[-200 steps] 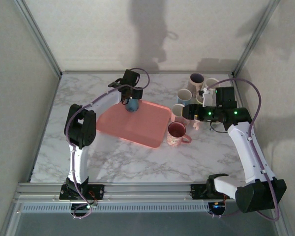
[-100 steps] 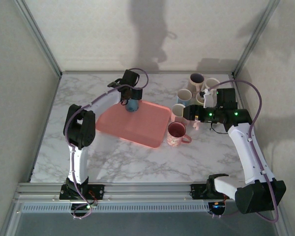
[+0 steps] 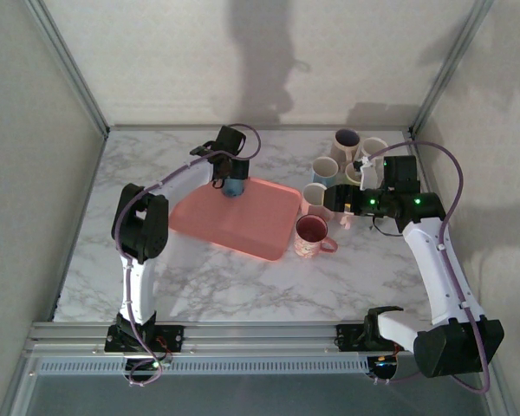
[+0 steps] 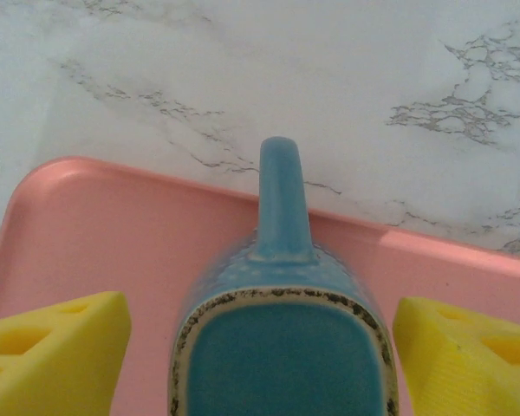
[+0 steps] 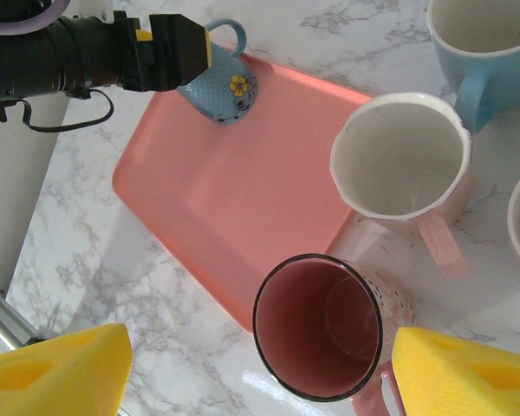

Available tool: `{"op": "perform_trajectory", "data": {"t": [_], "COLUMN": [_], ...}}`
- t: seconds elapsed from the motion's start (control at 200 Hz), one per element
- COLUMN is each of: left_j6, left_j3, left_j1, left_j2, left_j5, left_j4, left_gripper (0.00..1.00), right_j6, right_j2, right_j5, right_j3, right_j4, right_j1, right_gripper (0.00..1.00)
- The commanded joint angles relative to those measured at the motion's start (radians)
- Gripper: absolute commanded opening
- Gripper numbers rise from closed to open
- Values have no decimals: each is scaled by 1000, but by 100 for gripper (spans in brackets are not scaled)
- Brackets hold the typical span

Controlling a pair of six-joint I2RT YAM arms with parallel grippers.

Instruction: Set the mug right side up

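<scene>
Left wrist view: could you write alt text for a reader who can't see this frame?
A blue mug, its base toward the camera, lies between the open yellow fingers of the left gripper, with a gap on each side. Its handle points away, toward the far rim of the pink tray, with the marble table beyond.
</scene>
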State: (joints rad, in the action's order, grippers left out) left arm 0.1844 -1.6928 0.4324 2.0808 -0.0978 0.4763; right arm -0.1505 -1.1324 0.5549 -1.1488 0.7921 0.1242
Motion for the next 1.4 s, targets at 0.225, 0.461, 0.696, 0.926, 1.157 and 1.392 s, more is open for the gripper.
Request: {"op": "perform_trajectory", "data": {"t": [0.225,0.461,0.696,0.926,1.157,1.392], "left_j6": [-134,-352,-791,-865,-734,-86], "left_j3": [61,199,384,404,339,191], "left_j1": [31,34,34,-17,-43,-18], "left_j2": [-43,-142,-319,-379,-393,-467], "left_j5": [101,181,351,435,440,366], "left_j4": [58,57,9,-44,-34,71], "left_gripper": [70,65,66,73,77,68], "right_j6": [-6,-4,-7,-16,-12,-27], "right_j2": [19,22,27,34,49,62], "right_j5": [30,40,52,60,48,50], "right_j3": [27,35,38,37,27,47], "right_j4": [-16,-21,-24,-21,2,-7], "right_j1": [-21,-33,-38,-40,-43,-48], "right_gripper": [79,79,79,79,80,79]}}
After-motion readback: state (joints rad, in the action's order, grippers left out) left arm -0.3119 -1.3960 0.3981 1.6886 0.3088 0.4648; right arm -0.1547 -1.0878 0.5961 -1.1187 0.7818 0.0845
